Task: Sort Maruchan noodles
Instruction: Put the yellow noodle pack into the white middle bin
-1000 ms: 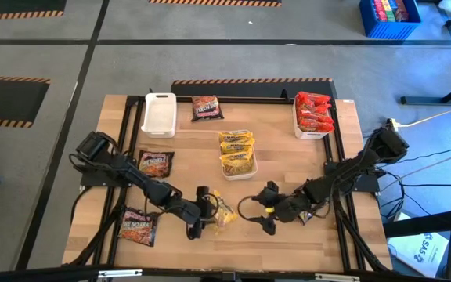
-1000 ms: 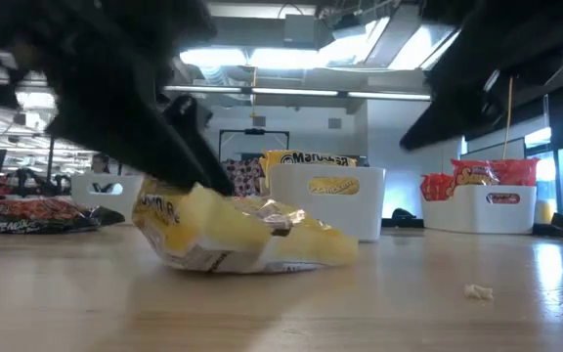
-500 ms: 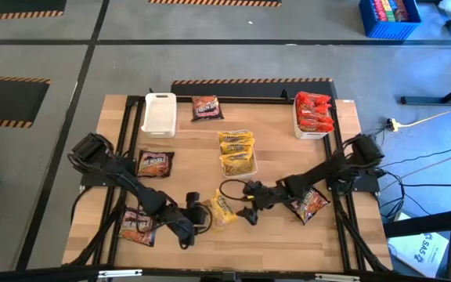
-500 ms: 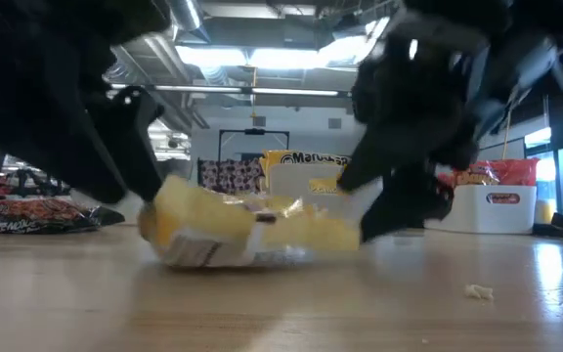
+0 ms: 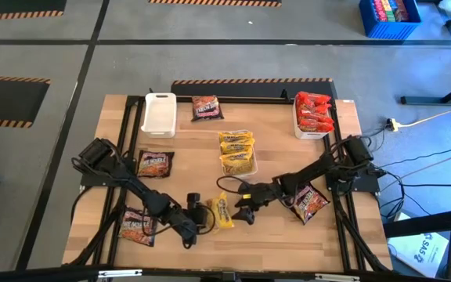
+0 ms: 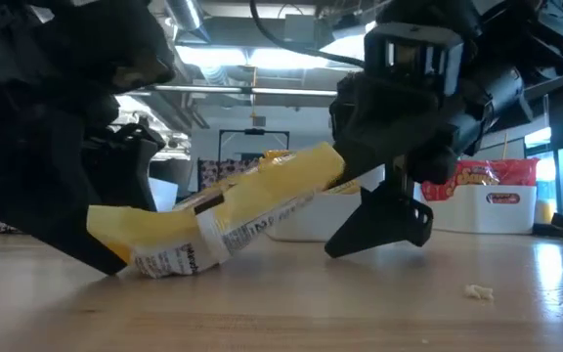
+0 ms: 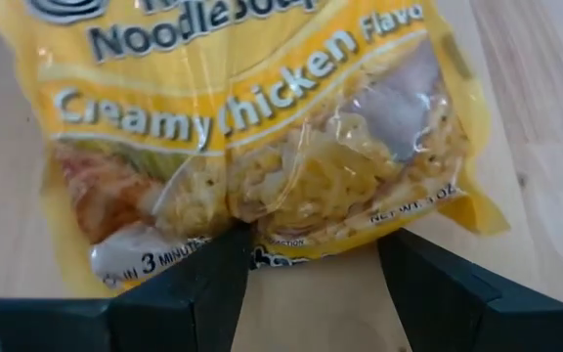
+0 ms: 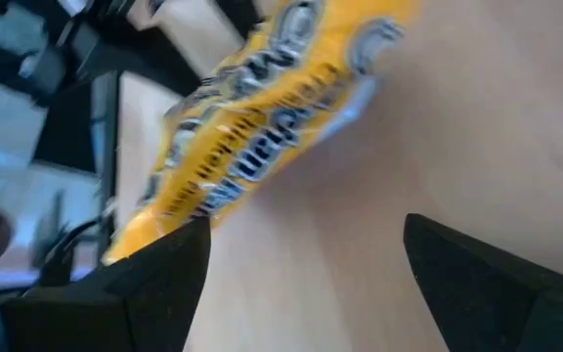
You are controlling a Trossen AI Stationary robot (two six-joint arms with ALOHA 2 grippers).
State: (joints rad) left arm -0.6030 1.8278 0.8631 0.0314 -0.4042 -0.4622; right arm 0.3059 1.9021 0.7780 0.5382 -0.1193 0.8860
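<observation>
- A yellow noodle packet (image 5: 222, 211) is being handled between the two arms on the front part of the surface (image 5: 288, 235), just in front of the white tray of yellow packets (image 5: 239, 154), which is taken here as the landmark.
- In the low view the packet (image 6: 225, 210) is being propped at a slant: one end is resting low on the surface, the other is raised and pointing back toward that tray.
- The left gripper (image 5: 195, 217) is sitting just to the left of the packet; in its wrist view its jaws are standing apart around the packet's bottom edge (image 7: 252, 249), but whether they are pinching it cannot be told.
- The right gripper (image 5: 243, 211) is sitting just to the right of the packet, its jaws spread wide and holding nothing; in its wrist view the packet (image 8: 262, 127) is lying ahead of the jaws, off toward one finger and not between them.
- Both grippers are about equally near, so the packet's long axis is being presented roughly crosswise to the right jaws.
- A judgement: the raised end looks the easier one to take for the short carry back to the tray.
</observation>
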